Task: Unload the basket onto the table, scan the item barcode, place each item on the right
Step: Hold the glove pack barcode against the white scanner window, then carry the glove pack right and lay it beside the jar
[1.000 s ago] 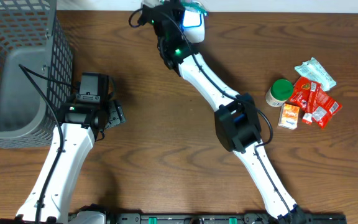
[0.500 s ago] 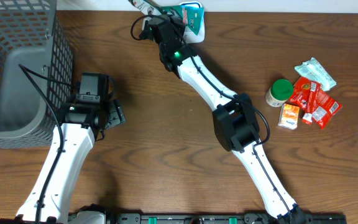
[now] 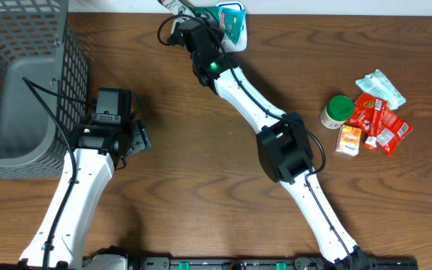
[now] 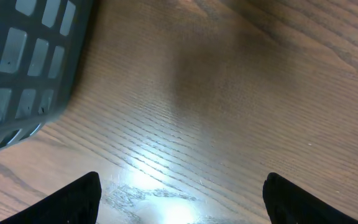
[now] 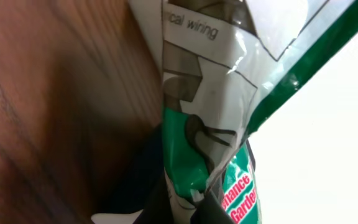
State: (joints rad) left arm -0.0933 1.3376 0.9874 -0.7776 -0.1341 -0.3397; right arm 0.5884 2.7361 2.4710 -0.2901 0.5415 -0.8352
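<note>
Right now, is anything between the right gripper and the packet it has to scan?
Nothing visible. The right gripper is shut on the green-and-white packet at the far edge of the table. The right wrist view shows the packet pinched close in front of the camera, with nothing in between.

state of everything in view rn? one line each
right gripper, jaws shut on the green-and-white packet
green-and-white packet, gripped, creased
left gripper, jaws open, holding nothing
mesh basket, upright
green-lidded jar, lid on
red packets, piled beside the jar, clear of both grippers
</note>
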